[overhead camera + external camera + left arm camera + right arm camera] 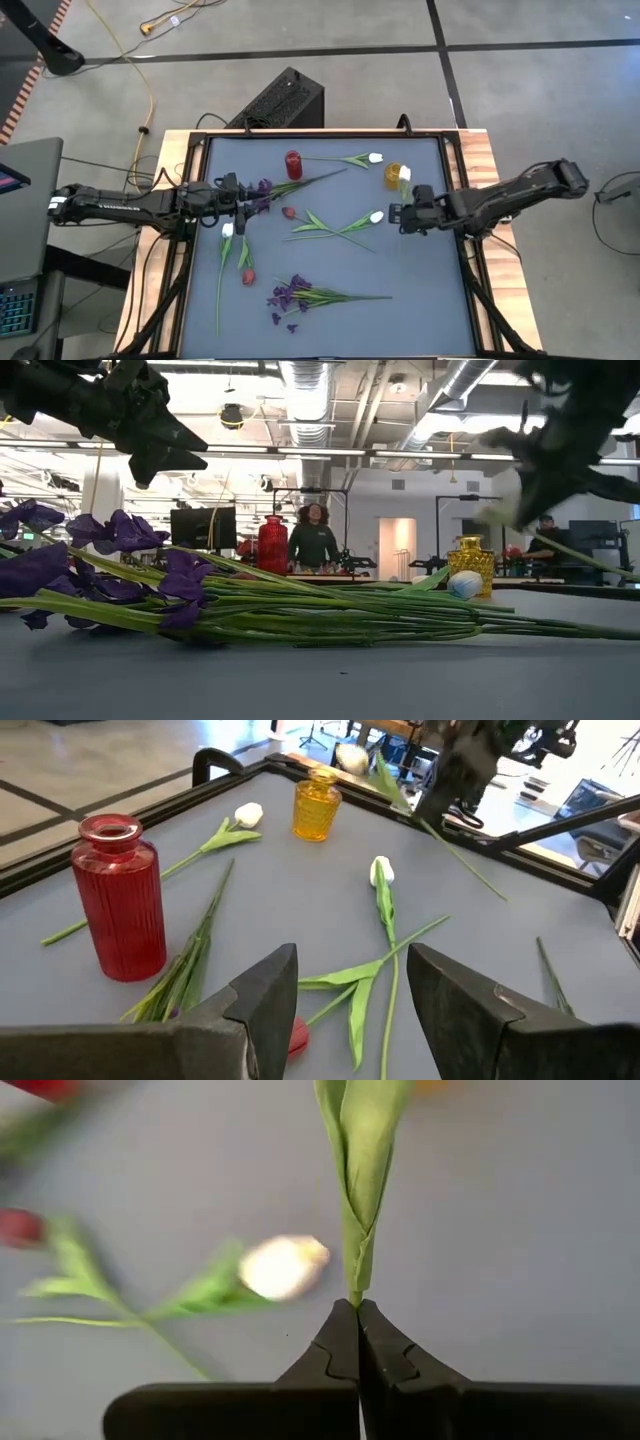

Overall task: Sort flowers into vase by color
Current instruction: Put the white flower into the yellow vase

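My right gripper (402,213) is shut on a white tulip, whose bud (405,173) is up beside the yellow vase (392,176). My left gripper (350,1000) is open and hovers over the purple flower (263,188) and a red bud (292,1036), touching nothing. The red vase (293,163) stands at the far middle. Lying flat on the mat are white tulips (375,158) (376,217) (228,230), red buds (288,212) (247,277) and a purple cluster (290,295). My right gripper pinches the white tulip between its two fingertips (345,1342), where a folded green leaf (356,1270) meets the stem. In the left wrist view the flower is lifted clear and tilted: bud (350,758) toward the yellow vase, free stem end (500,895) slanting down.
A raised black rim (445,160) frames the grey mat. Bare mat lies at the near right (420,300). Long stems cross the middle of the mat. Beyond the table a person (315,540) stands in the room. A black box (280,100) sits on the floor behind the table.
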Robot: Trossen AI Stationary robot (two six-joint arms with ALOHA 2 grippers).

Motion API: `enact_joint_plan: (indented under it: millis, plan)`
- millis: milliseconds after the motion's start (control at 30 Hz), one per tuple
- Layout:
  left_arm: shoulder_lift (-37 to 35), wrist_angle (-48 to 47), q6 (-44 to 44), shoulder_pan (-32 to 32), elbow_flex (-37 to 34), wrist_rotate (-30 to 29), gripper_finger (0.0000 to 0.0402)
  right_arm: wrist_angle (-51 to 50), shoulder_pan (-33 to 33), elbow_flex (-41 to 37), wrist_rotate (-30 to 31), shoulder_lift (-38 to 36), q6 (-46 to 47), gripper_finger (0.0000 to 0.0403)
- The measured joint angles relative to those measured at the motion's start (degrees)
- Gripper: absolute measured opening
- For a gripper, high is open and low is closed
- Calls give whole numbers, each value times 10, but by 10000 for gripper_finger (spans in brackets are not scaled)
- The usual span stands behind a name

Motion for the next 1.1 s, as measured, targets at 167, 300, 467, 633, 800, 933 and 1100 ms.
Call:
enact_joint_plan:
  millis: [167,300,467,633,800,933,1100]
  plan:
    - [0,0,0,0,0,-7,178,65,0,1,125,-50,-148,17]
    - [0,0,0,0,0,-16,178,124,-11,1,200,-81,-269,17]
    - [0,0,0,0,0,-18,178,201,-58,1,216,-124,-424,17]
    - [0,0,-10,0,0,-35,178,255,-125,1,216,-160,-577,18]
    - [0,0,-12,0,0,-49,178,297,-196,2,214,-178,-702,18]
    - [0,0,-23,0,0,-49,178,354,-253,2,183,-177,-784,18]
    - [0,-9,-51,0,0,-76,178,394,-323,2,133,-160,-826,18]
